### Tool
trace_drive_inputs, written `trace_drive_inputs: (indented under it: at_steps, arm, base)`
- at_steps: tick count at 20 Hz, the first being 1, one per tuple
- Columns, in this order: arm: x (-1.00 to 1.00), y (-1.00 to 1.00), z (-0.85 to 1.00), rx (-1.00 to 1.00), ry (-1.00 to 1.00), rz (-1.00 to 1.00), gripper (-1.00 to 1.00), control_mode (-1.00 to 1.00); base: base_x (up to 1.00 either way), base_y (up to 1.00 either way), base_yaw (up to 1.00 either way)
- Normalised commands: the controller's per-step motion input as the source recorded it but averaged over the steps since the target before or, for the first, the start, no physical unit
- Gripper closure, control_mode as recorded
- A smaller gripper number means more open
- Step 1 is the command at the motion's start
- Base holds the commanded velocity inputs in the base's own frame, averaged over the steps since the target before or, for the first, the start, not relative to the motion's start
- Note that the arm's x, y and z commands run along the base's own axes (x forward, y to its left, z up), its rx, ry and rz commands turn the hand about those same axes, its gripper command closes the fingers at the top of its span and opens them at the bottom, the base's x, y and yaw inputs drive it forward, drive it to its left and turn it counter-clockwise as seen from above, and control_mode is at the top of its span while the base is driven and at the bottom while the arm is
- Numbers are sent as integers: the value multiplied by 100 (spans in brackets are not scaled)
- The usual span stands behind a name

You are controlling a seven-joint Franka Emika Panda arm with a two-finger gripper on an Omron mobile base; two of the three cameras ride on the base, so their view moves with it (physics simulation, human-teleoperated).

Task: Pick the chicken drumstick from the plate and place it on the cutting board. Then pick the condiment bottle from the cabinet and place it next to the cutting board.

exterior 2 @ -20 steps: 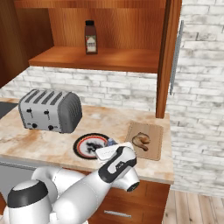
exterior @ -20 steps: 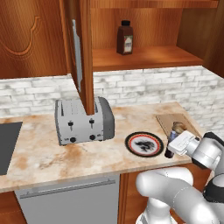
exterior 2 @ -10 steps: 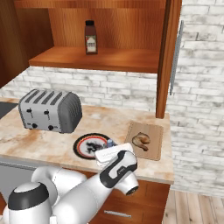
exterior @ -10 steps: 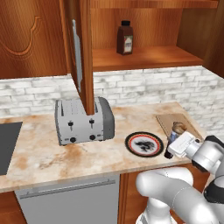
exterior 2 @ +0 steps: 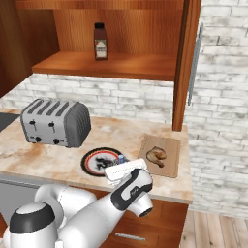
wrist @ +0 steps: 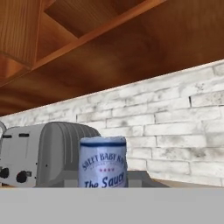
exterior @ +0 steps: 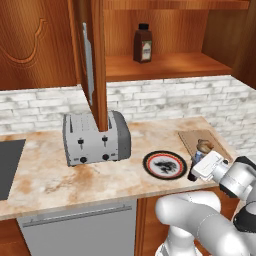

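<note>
Holding the condiment bottle, the jaws are closed on it, and it fills the low middle of the hand view with its pale label toward the camera. In the left base view the gripper is seen low over the front edge of the surface, just beside the near left corner of the cutting board, between the board and the plate. The chicken drumstick lies on the board, so the first half of the task is judged to be done.

The bottle seems to be carried upright, its long axis about vertical, though the arm hides most of it in both base views and this cannot be said with certainty. The free place wanted for it is directly under the jaws, on the plate side of the board. The coming move is therefore judged to be mainly a short lowering, with little sideways travel.

Well above the board, on the shelf of the cabinet, a taller brown bottle is left standing.
</note>
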Motion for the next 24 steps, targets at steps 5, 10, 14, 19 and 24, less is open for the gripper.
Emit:
trace_drive_inputs:
  at_steps: [5, 10, 14, 19, 24]
  arm:
    - [-1, 0, -11, 0, -1, 0, 100, -100]
    - [0, 0, -10, 0, 0, 0, 100, -100]
    - [0, 0, -11, 0, 0, 0, -100, -100]
    - [0, 0, -8, 0, 0, 0, -100, -100]
    - [-1, 0, -1, 0, 0, 0, -100, -100]
  base:
    - [0, 0, 0]
    - [0, 0, 0]
    - [0, 0, 0]
    - [0, 0, 0]
    - [0, 0, 0]
